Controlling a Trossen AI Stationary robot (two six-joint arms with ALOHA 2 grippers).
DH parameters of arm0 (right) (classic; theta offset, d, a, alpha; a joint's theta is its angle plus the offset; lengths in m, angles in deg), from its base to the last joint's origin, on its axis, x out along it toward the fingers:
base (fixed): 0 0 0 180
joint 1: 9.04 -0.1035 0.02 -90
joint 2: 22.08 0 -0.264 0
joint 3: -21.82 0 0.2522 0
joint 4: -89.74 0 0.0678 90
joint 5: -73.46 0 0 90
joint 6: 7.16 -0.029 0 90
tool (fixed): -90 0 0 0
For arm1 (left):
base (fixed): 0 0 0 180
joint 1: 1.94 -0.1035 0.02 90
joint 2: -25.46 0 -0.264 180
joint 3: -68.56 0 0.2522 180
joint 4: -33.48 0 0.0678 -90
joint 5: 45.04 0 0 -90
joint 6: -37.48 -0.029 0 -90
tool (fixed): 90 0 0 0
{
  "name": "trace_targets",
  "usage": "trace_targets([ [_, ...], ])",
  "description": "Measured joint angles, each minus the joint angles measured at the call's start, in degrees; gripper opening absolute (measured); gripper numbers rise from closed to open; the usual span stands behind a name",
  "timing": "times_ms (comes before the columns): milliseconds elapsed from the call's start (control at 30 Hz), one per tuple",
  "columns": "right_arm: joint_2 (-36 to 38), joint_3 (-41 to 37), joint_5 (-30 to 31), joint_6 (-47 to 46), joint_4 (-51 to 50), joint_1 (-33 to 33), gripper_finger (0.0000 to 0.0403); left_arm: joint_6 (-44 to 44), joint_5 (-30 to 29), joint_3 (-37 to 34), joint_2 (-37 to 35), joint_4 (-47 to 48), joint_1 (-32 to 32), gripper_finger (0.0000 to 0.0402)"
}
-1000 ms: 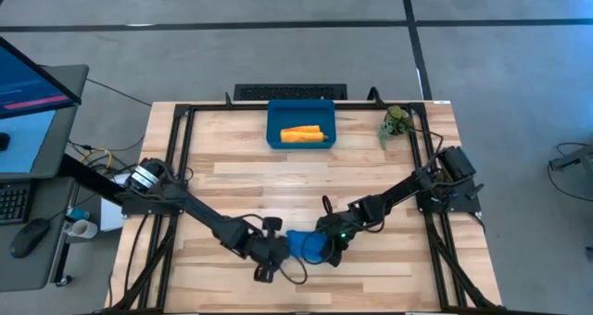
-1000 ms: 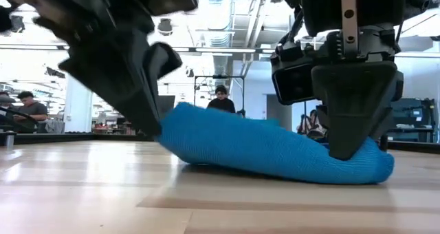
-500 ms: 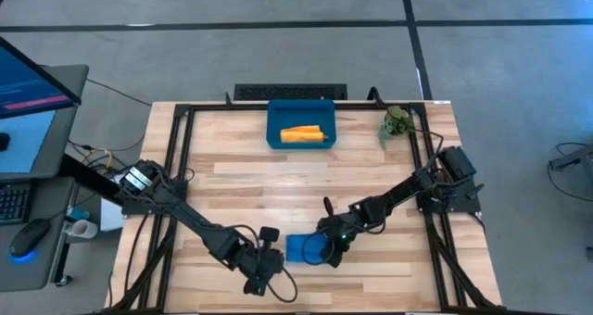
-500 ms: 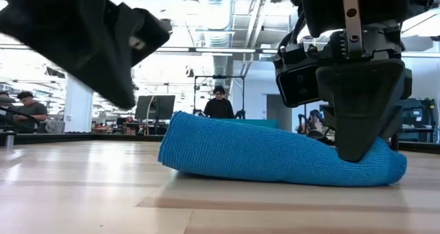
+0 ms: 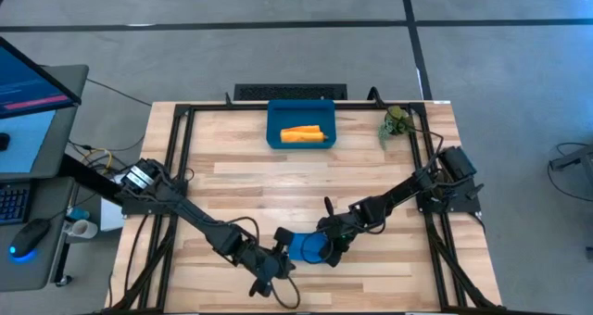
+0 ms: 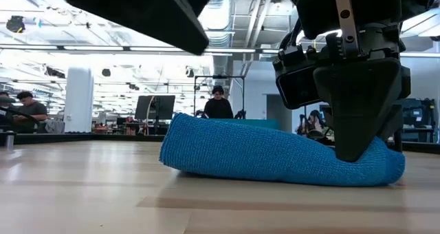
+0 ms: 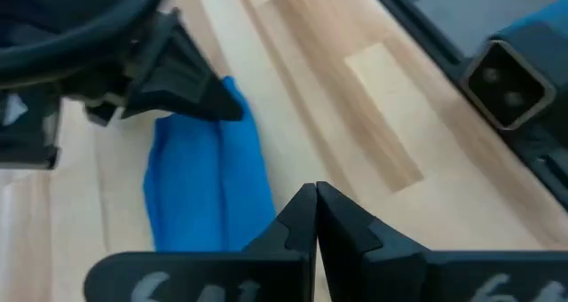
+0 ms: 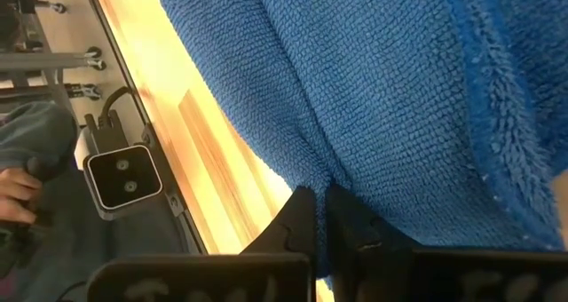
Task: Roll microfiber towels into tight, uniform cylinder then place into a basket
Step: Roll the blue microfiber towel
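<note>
The bright blue towel (image 5: 304,248) lies as a loose, flattened roll on the table near its front edge; it also shows in the low view (image 6: 275,155) and the left wrist view (image 7: 209,191). My right gripper (image 5: 330,247) is shut on the roll's right end. My left gripper (image 5: 276,261) is shut and empty. It hovers above the table just left of the roll's left end, and in the low view (image 6: 137,7) it is clear of the cloth. The orange-yellow towel (image 5: 303,133) lies rolled in the dark-blue basket (image 5: 276,130) at the table's far edge. My right gripper pinches a fold of the blue towel (image 8: 330,164) between its shut fingertips, at the roll's right end (image 6: 385,166). The fingers (image 6: 357,124) come from above, pointing down, and dent the cloth. The whole roll rests on the table.
A small green plant (image 5: 397,122) stands at the far right corner. Black frame rails (image 5: 178,157) run along the table's sides. Bare wood lies between the roll and the basket. A small camera (image 8: 124,179) sits at the table's near edge, and people show in the room behind.
My left gripper has come off the blue roll's left end, risen, drawn back toward the near edge, then come back beside the roll. The freed left end has settled flatter, and the roll has shifted slightly toward the right. My right gripper has stayed on the right end.
</note>
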Motion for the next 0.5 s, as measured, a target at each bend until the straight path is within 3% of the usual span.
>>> trace_targets([
  [200,0.0,0.05,0.08,0.17,-0.23,0.01,0.0022,-0.93,2.1,0.04,4.96,-6.16,-2.13,0.0001],
  [400,0.02,0.08,0.12,0.5,-0.76,0.02,0.0024,-1.22,-5.58,0.08,5.68,-6.31,-2.31,0.0001],
  [500,0.04,0.09,0.11,0.66,-0.83,0.02,0.0019,-1.66,-2.97,0.04,5.66,-5.95,-2.61,0.0001],
])
